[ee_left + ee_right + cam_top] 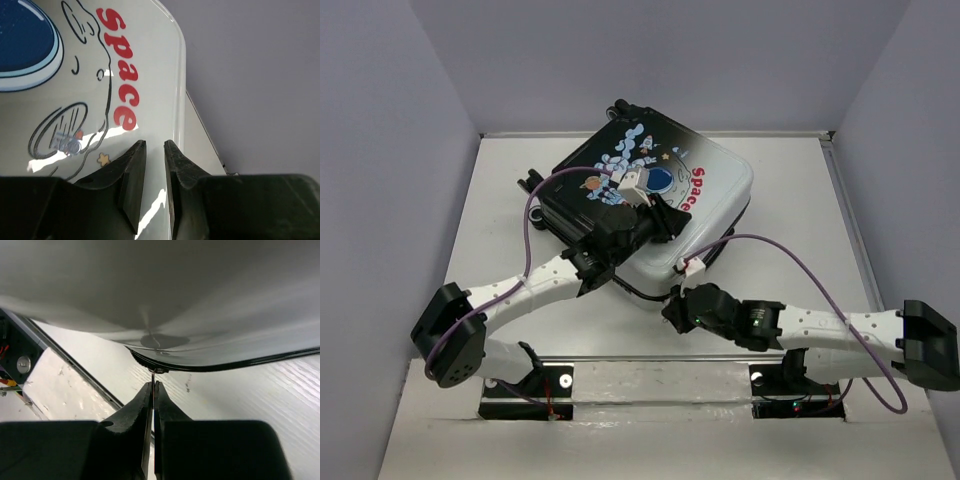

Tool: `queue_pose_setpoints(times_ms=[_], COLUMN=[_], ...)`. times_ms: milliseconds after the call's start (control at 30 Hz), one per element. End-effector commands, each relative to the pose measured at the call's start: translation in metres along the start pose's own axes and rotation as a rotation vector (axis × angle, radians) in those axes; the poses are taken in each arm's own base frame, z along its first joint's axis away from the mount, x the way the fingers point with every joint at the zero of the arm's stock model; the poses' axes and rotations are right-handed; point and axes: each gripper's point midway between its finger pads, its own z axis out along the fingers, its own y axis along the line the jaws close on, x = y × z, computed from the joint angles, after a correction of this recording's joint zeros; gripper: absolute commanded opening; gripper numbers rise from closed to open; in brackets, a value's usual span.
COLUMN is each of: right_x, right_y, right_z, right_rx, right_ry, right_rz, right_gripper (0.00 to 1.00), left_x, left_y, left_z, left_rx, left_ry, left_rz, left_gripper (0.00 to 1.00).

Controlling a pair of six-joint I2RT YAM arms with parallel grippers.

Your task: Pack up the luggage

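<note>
Top external, luggage (720, 190) closed, on table (490, 220)

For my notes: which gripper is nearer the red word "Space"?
Left. The left gripper is over the lid beside "Space"; the right gripper is at the luggage's near edge.

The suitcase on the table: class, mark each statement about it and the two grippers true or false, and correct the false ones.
1. The suitcase lies flat with its astronaut print facing up. True.
2. The right gripper is shut at the suitcase's near edge. True.
3. The left gripper is over the printed shell, with nothing between its fingers. True.
4. The red word on the shell reads "Moon". False: it reads "Space".
5. Its black wheels point toward the arms' bases. False: they are at the far end.
</note>
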Motion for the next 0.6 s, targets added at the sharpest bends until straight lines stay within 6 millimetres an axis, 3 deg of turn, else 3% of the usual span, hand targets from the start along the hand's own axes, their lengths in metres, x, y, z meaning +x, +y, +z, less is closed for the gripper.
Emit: queue_pose_setpoints(times_ms=[0,133,233,267,300,333,400,433,567], right_x=[-0.061,-0.061,-0.052,-0.049,-0.048,-0.043,-0.041,-0.040,-0.043], right_y=[0.052,0.046,0.033,0.033,0.029,0.027,0.028,0.028,0.028], right_z=[-0.001,-0.005,-0.001,-0.002,-0.001,0.000,-0.001,0.000,-0.001], right_rx=[-0.079,-0.066,-0.050,-0.064,-0.060,-0.062,-0.069,-0.070,-0.078], right_ry=[-0.182,-0.197,-0.173,-0.159,-0.154,-0.141,-0.134,-0.129,-0.134], right_rz=[0.057,0.095,0.117,0.124,0.128,0.120,0.116,0.109,0.101], right_gripper=[0.07,0.07,0.07,0.07,0.07,0.07,0.07,0.07,0.07], left_x=[0.059,0.033,-0.009,-0.024,-0.031,-0.033,-0.043,-0.028,0.008], left_y=[0.073,0.083,0.093,0.111,0.117,0.113,0.117,0.124,0.128], left_z=[-0.008,-0.018,-0.037,-0.049,-0.058,-0.077,-0.106,-0.122,-0.155], left_rx=[-0.233,-0.238,-0.259,-0.311,-0.326,-0.307,-0.320,-0.365,-0.376], left_ry=[0.195,0.156,0.076,0.065,0.064,0.103,0.111,0.174,0.287], left_rz=[0.075,0.040,0.043,0.035,0.038,0.044,0.044,0.045,-0.011], left_gripper=[0.35,0.35,0.40,0.50,0.56,0.70,0.80,0.89,0.99])
